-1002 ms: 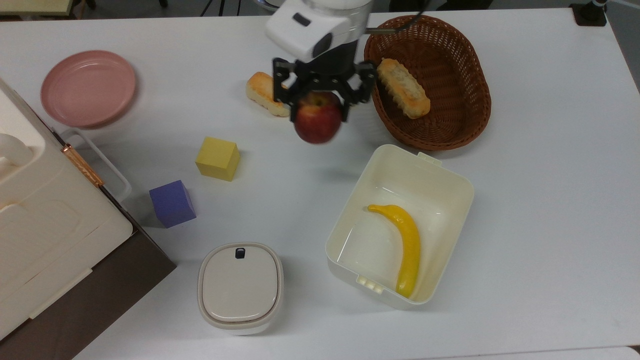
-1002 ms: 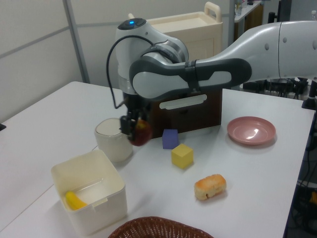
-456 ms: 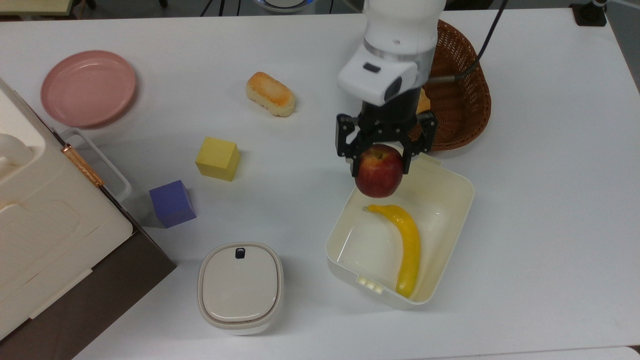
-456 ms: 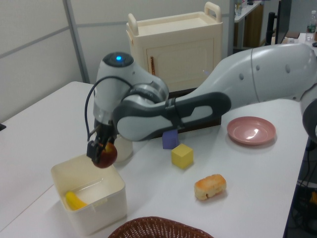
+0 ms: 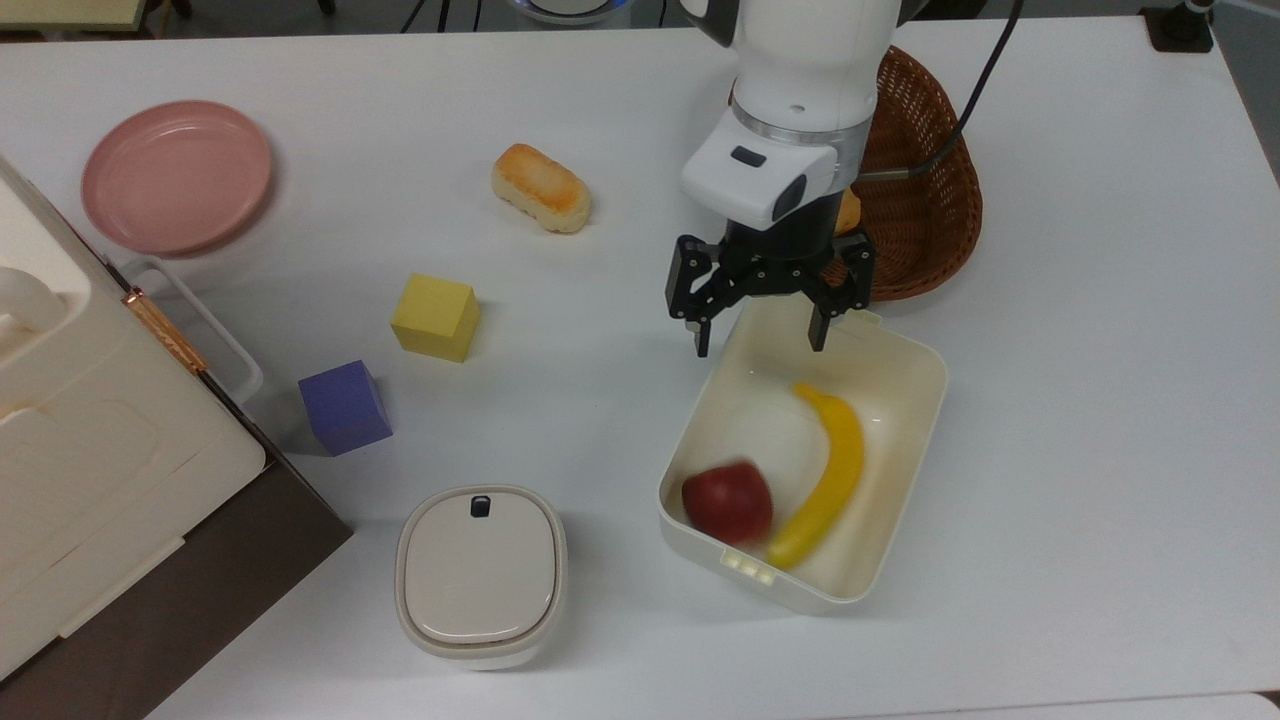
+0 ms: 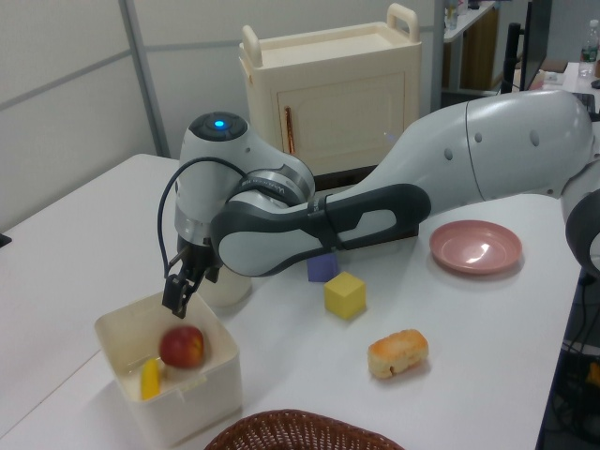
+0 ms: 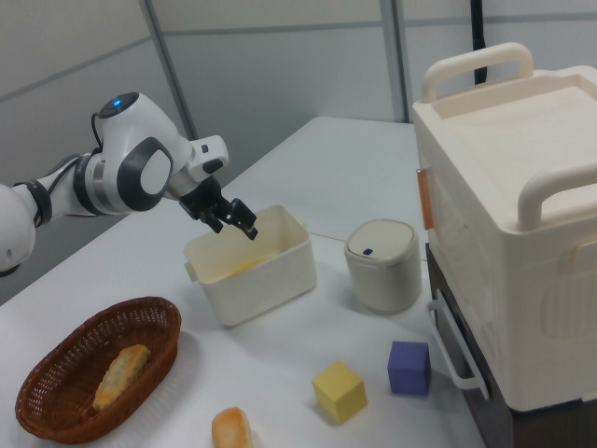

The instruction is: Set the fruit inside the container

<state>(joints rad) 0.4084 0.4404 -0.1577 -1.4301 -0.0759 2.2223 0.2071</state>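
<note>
Dark-red fruit (image 5: 728, 501) lying inside the cream container (image 5: 905, 352), at 7 o'clock of its floor in the top view, just beside a yellow banana (image 5: 828, 476), gripper (image 5: 762, 338) above the 12 o'clock rim, fingers spread wide and holding nothing, wicker basket (image 5: 930, 190) near behind.

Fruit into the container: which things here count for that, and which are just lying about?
In the job: apple, banana, cream container now holding them, open gripper.
Lying about: wicker basket, bread roll, yellow cube, purple cube, pink plate, lidded box.
</note>
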